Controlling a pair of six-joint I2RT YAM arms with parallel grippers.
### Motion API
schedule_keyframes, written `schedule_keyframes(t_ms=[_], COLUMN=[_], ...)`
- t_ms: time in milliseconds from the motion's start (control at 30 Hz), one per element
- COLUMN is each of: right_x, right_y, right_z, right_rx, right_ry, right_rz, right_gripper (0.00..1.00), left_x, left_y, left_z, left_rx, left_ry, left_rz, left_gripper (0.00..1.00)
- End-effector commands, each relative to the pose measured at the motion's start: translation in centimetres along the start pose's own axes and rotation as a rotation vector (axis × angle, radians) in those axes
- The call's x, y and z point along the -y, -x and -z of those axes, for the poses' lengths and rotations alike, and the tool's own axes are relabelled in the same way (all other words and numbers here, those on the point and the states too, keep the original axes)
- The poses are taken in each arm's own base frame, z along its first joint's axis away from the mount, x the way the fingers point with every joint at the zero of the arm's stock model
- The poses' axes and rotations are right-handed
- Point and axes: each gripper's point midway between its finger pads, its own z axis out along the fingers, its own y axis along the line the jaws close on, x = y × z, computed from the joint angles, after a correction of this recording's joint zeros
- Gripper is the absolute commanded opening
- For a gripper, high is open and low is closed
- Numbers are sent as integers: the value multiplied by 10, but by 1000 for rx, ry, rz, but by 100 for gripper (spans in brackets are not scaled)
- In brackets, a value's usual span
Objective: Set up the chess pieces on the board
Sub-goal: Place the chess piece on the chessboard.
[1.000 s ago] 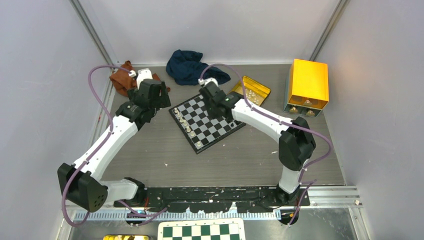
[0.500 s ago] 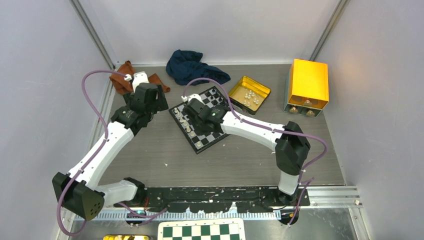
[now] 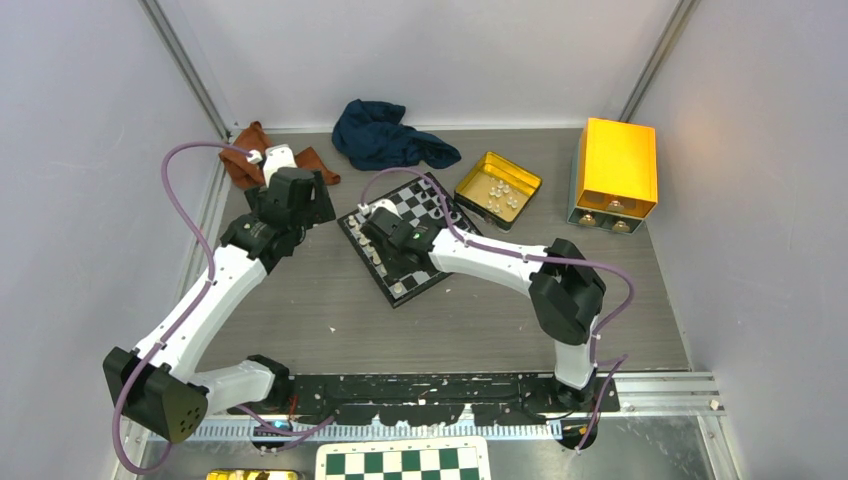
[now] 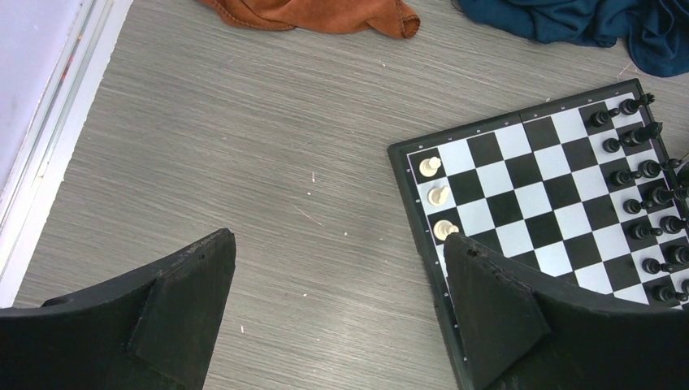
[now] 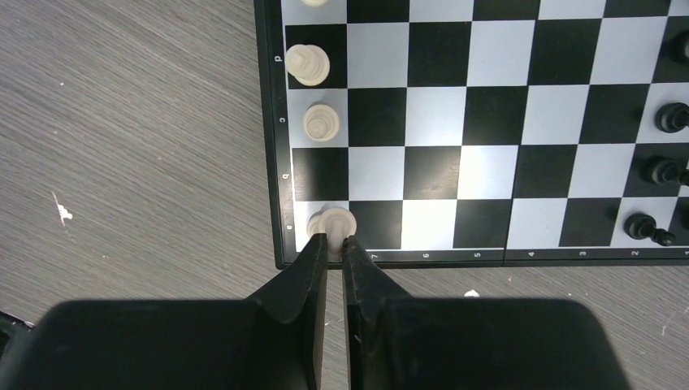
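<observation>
The board (image 3: pixel 428 196) lies tilted in the middle of the table. My right gripper (image 5: pixel 335 238) is shut on a cream-white chess piece (image 5: pixel 336 220) over the board's (image 5: pixel 487 122) corner square; whether the piece touches the square I cannot tell. More white pieces (image 5: pixel 308 63) stand along that same edge file, and black pieces (image 5: pixel 665 171) line the opposite side. My left gripper (image 4: pixel 337 240) hangs open and empty over bare table left of the board (image 4: pixel 536 187). In that view three white pieces (image 4: pixel 439 195) stand on the near edge and black pieces (image 4: pixel 646 172) on the far rows.
A gold tin (image 3: pixel 473 187) holding several white pieces sits behind the board on the right. A yellow box (image 3: pixel 615 172) stands at the back right. A blue cloth (image 3: pixel 385 135) and a brown cloth (image 3: pixel 245 157) lie at the back. A green-and-white checkered sheet (image 3: pixel 405 462) lies below the arm bases.
My right arm has moved over the board toward its near corner, staying shut. The left arm has shifted slightly left and stayed open.
</observation>
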Motion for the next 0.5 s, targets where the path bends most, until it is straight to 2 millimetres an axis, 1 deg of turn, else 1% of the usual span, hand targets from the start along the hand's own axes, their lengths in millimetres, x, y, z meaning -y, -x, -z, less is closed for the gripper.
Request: schedule_keyframes(t_ms=[0, 267, 467], right_x=[-9, -13, -17], right_y=[5, -4, -5], right_z=[-7, -21, -30], right_rx=[36, 26, 32], right_ry=[35, 52, 66], right_rz=[-8, -1, -2], right_gripper=[1, 1, 1], left_x=[-7, -6, -5], left_y=[11, 10, 9], left_z=[6, 4, 2], left_rx=[41, 37, 34], left_ry=[15, 15, 17], left_rz=[33, 30, 24], left_gripper=[100, 100, 100])
